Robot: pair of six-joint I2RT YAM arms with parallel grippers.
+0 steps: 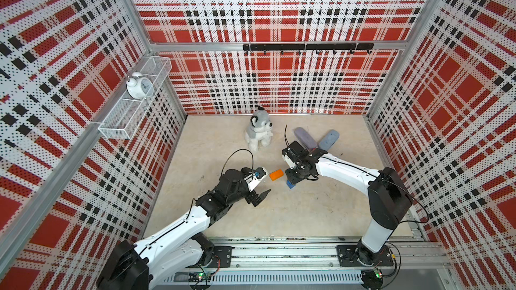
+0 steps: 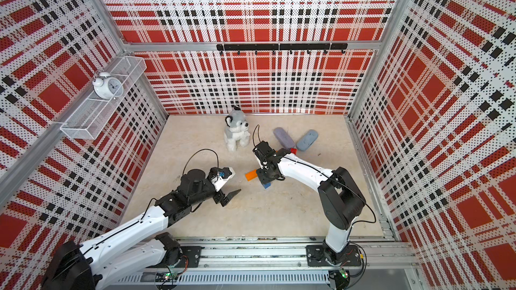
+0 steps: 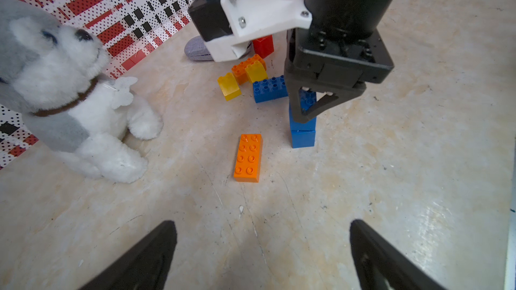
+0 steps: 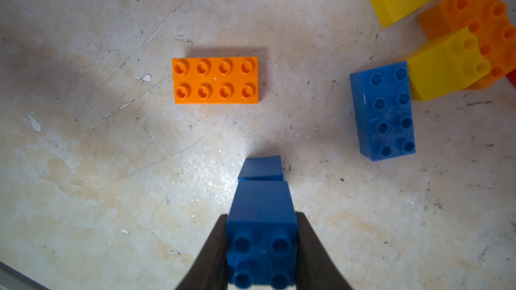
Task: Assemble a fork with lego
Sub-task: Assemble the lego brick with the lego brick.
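Two-brick stack (image 3: pixel 303 135) upright mid-worktop (image 1: pixel 307 213); eight-stud brick (image 3: pixel 248 158) flat just left of it. Loose bricks (image 3: pixel 252 75) behind stack, cases (image 1: pixel 329 140) beyond them; plush dog (image 1: pixel 258 131) far, left of cases.

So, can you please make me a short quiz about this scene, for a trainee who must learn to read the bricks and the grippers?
1. True or false: the lone orange brick lies flat with its studs up, and no gripper touches it.
2. Choose one. The right gripper is: A open and empty; B shut on the blue stack; C shut on the lone orange brick.
3. How many yellow bricks show in the left wrist view?

Key: 1 true; 2 B; 3 two.
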